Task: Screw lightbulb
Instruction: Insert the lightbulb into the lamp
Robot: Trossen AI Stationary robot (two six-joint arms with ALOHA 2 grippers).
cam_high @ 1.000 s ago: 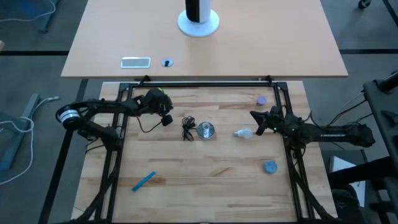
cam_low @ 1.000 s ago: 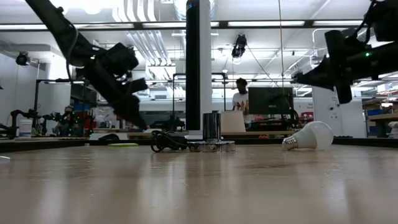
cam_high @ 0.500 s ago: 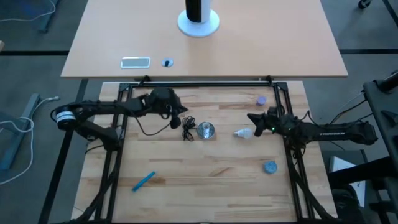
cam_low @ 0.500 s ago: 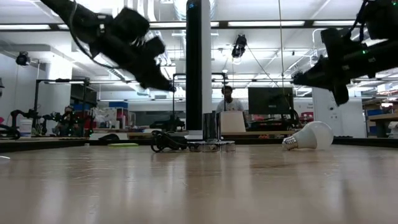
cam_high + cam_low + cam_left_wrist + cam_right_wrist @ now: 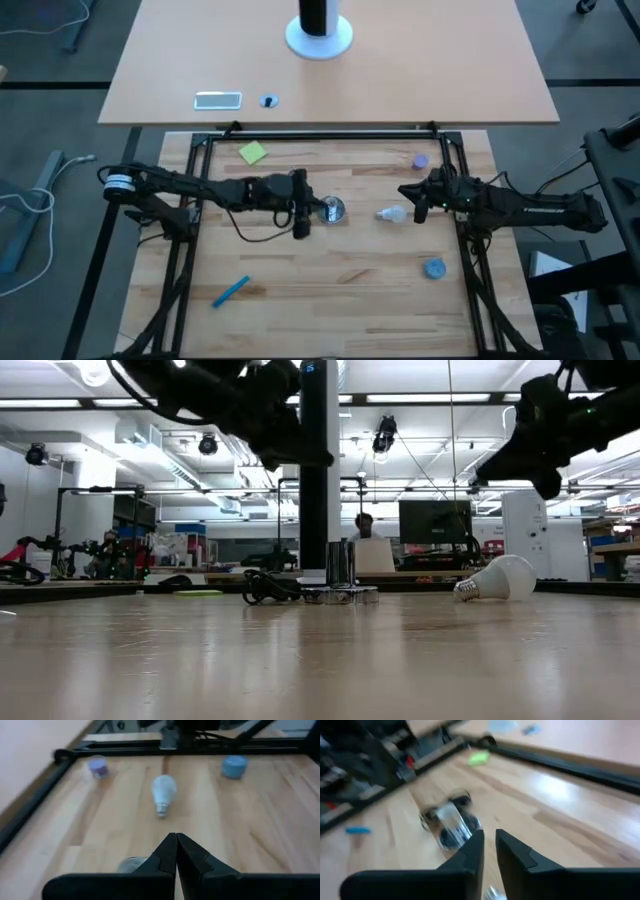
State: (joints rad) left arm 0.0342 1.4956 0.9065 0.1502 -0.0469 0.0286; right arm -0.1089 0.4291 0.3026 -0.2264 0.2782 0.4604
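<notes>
Your lightbulb (image 5: 392, 214) lies on its side on the wooden table (image 5: 330, 280), screw base pointing toward the metal socket (image 5: 331, 209), with bare wood between them. Your right gripper (image 5: 412, 201) hangs in the air just beside the bulb's rounded end, touching nothing; its fingers (image 5: 470, 855) stand nearly together with a narrow slit between them. Your left gripper (image 5: 300, 210) is above the black cord (image 5: 262, 588) just beside the socket, on the far side of it from the bulb, its fingers (image 5: 167, 851) pressed together and empty. From the left wrist, the bulb (image 5: 163, 793) lies straight ahead, between a purple cap (image 5: 98, 766) and a blue cap (image 5: 234, 766).
</notes>
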